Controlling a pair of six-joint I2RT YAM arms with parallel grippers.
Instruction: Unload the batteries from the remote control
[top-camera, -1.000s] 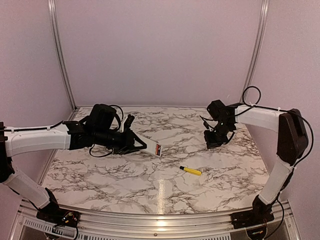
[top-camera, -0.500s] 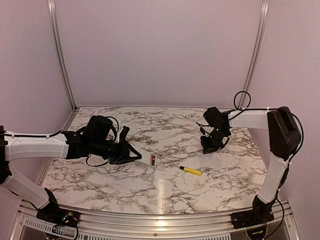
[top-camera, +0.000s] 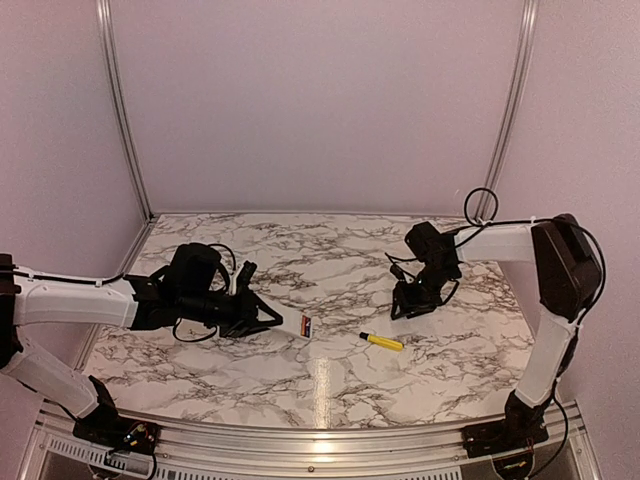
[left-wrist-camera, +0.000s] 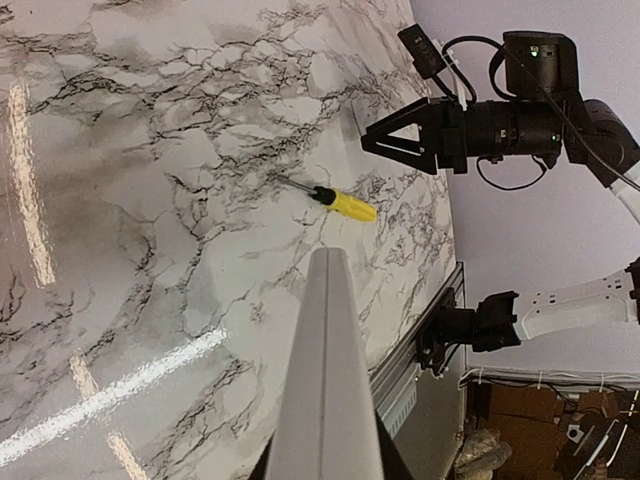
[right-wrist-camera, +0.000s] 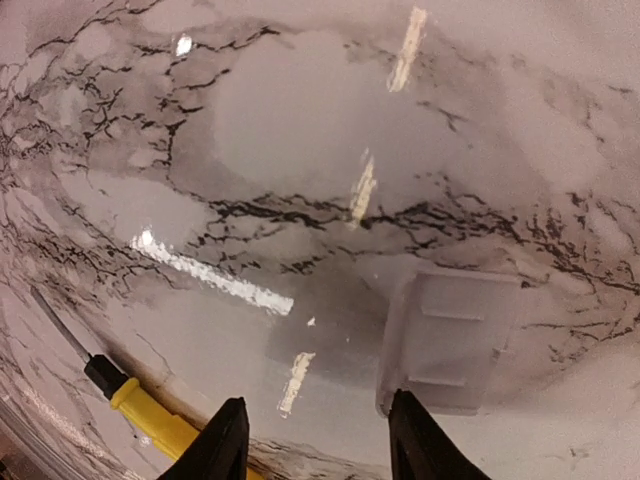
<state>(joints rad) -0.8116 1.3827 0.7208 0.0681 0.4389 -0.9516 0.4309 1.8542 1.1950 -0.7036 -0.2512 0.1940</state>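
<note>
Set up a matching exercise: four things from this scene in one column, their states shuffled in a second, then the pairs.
Things
1. remote control
2. yellow stick
3. clear plastic cover
4. right gripper

States
A. flat on the table, just ahead of the right arm's fingers
B. clamped in the left gripper
C. open, holding nothing
D. loose on the table, between the two arms

Pairs: 1-B, 2-D, 3-A, 4-C

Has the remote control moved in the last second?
Yes. The remote control, held by the left gripper, has shifted toward the near edge, nearer level with the unmoved yellow stick.
</note>
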